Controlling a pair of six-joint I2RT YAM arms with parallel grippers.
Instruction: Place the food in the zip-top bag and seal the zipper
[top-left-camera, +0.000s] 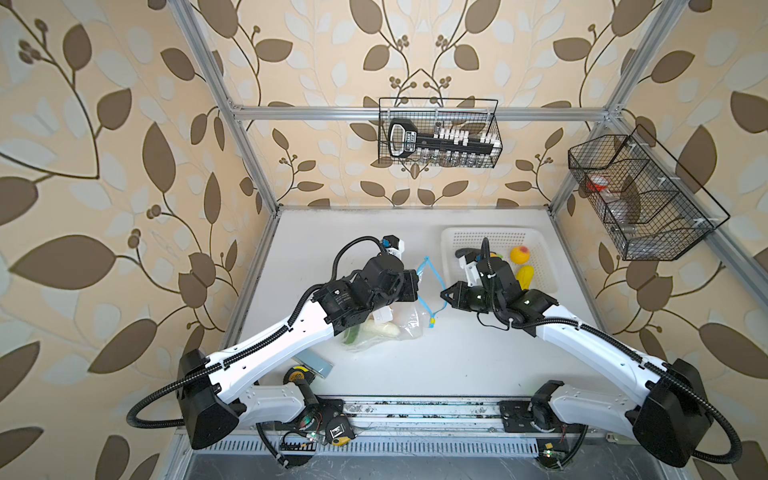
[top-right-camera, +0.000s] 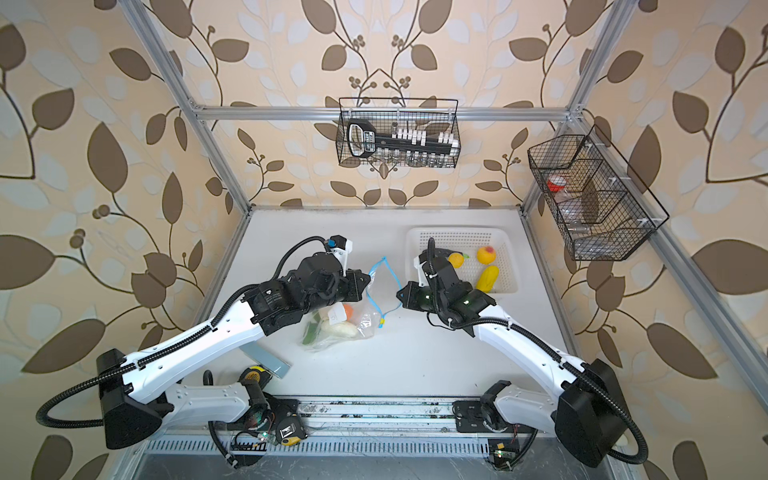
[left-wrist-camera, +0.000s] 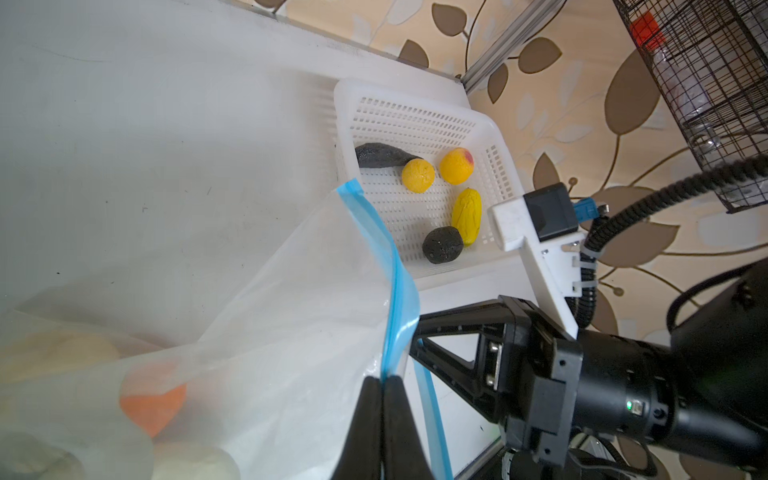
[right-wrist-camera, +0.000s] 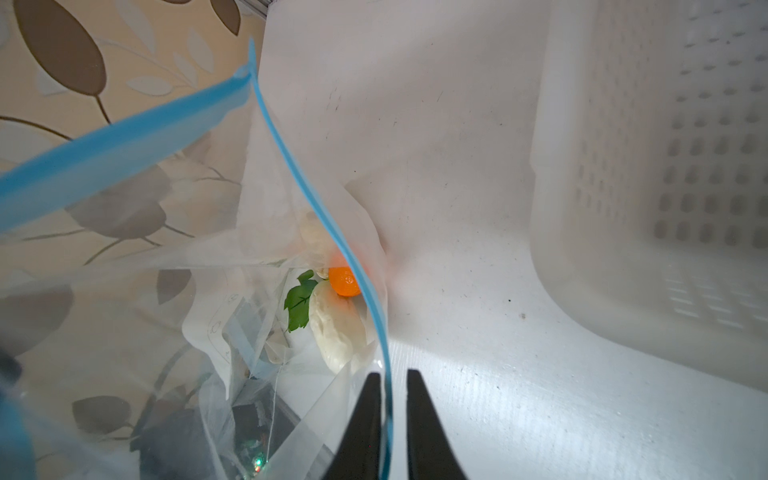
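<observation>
While the left gripper (left-wrist-camera: 381, 378) clamps shut on the zipper (left-wrist-camera: 395, 270), well left of the white basket (top-left-camera: 498, 235), you have the zip-top bag (top-left-camera: 386, 328) hanging slack from that pinch. Its belly rests on the table (top-left-camera: 457, 353) left of the basket, with the orange (right-wrist-camera: 344, 281), leafy greens (right-wrist-camera: 299, 301) and a pale vegetable (right-wrist-camera: 332, 332) inside. Nearer the basket, the right gripper (right-wrist-camera: 390, 374) straddles the other lip's blue strip, jaws slightly apart, not pinching. Judge the film light, limp and slippery; take it by the stiffer strip, never the crinkly wall. Inside the basket lie the lemon (left-wrist-camera: 417, 175), peach (left-wrist-camera: 456, 166), corn (left-wrist-camera: 467, 216) and two dark pieces (left-wrist-camera: 442, 245): light, rounded, likely to roll.
</observation>
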